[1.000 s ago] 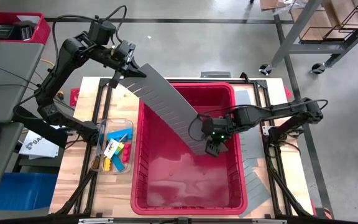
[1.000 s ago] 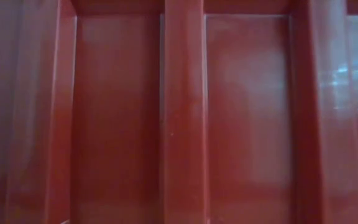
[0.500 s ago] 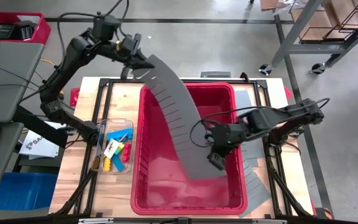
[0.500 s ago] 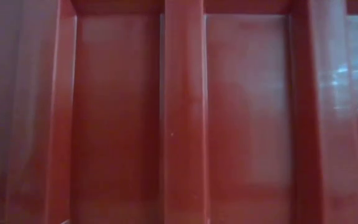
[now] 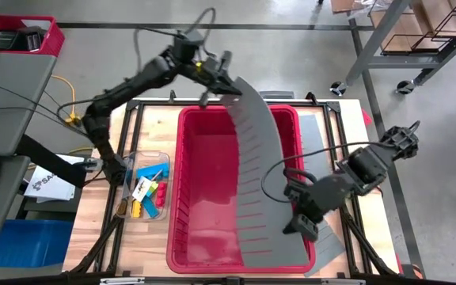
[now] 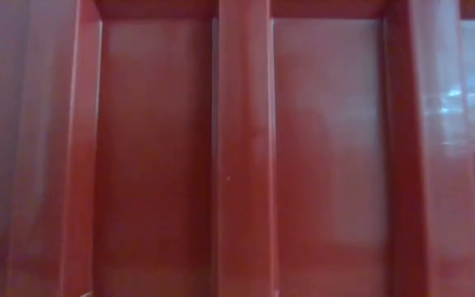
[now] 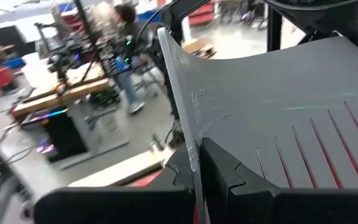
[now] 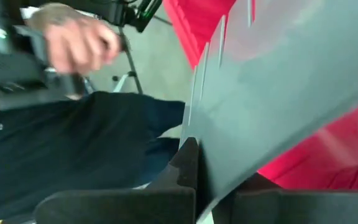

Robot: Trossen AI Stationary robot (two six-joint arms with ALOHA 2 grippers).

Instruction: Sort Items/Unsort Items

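From above, we are seeing a long grey slotted divider sheet [image 5: 256, 170] arching over the large red bin [image 5: 204, 182] that is sitting on the wooden bench [image 5: 153, 119]. The left claw [image 5: 216, 79] is pinching the sheet's far end above the bin's far rim, and the right claw [image 5: 301, 222] is clamping the sheet's edge near its other end, over the bin's near right corner. The items [image 5: 146, 190], blocky pieces in blue, orange, yellow, red and green, are lying in a small clear tray [image 5: 163, 155] on the bench just left of the bin, well apart from both claws. More grey sheets [image 5: 323, 198] are lying on the bench to the right of the bin. At bench height we are looking only at a red ribbed wall [image 6: 237, 148] of the bin, which is filling the whole view. Through the left wrist camera, we are seeing the left claw [image 7: 199, 165] closed on the thin edge of the grey sheet [image 7: 278, 118], with red showing through its slots and a person [image 7: 124, 37] standing blurred in the room beyond. Through the right wrist camera, the right claw [image 8: 197, 171] is closed on the sheet's edge [image 8: 291, 87], with the bin's red [image 8: 328, 155] behind it and a person's hand [image 8: 73, 37] and dark sleeve [image 8: 73, 137] beyond.
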